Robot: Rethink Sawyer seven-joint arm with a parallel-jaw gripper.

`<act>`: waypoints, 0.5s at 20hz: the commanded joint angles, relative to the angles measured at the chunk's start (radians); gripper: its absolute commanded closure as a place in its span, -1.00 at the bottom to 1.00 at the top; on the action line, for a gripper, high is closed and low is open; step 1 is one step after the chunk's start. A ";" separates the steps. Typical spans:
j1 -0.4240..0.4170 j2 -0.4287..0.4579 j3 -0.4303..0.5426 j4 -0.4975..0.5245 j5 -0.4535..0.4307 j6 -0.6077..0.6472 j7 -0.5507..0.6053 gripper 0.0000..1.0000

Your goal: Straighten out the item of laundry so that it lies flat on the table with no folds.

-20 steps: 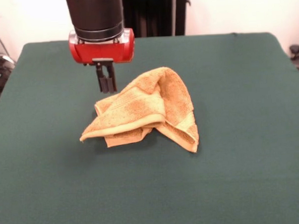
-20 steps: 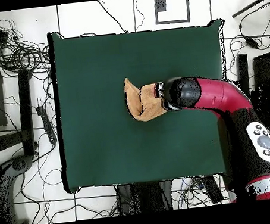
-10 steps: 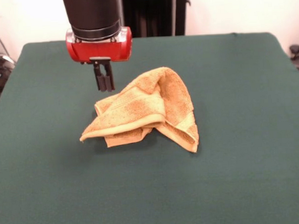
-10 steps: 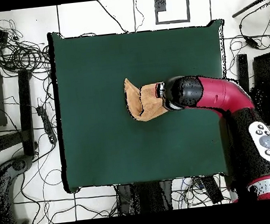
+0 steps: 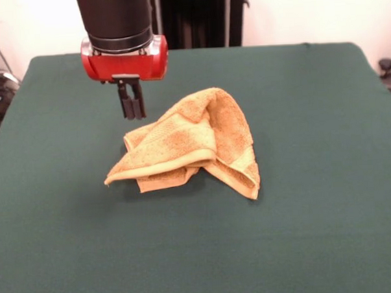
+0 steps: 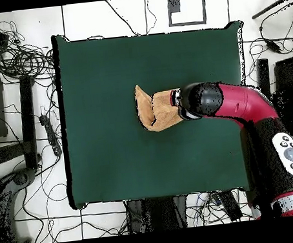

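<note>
While the overhead view is hiding the gripper under the red arm [image 6: 238,102], the front view is showing it plainly. The mustard hand towel [image 5: 192,143] is lying crumpled near the middle of the green table [image 5: 303,232], folded over itself with its border band curling along the near edge. Behind it, the gripper [image 5: 132,109] is hanging above the cloth, its jaws seemingly pressed together and holding nothing.

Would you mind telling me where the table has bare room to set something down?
The table is bare from the towel out to every edge: widest toward the camera in the front view, also along both sides. The one crowded spot is behind the towel's left end, where the gripper hangs with fingers together.
</note>
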 commanded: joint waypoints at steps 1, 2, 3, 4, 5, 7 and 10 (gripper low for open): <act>0.010 0.013 0.099 0.038 0.004 0.023 -0.039 1.00; 0.009 0.017 0.098 0.035 0.005 0.035 -0.042 1.00; 0.013 0.021 0.094 0.026 0.001 0.055 -0.049 1.00; 0.014 0.022 0.093 0.023 0.001 0.059 -0.049 1.00; 0.014 0.022 0.095 0.025 0.004 0.059 -0.046 1.00; 0.012 0.018 0.098 0.029 -0.006 0.031 -0.052 1.00; -0.006 0.008 0.112 0.062 -0.007 -0.038 -0.042 1.00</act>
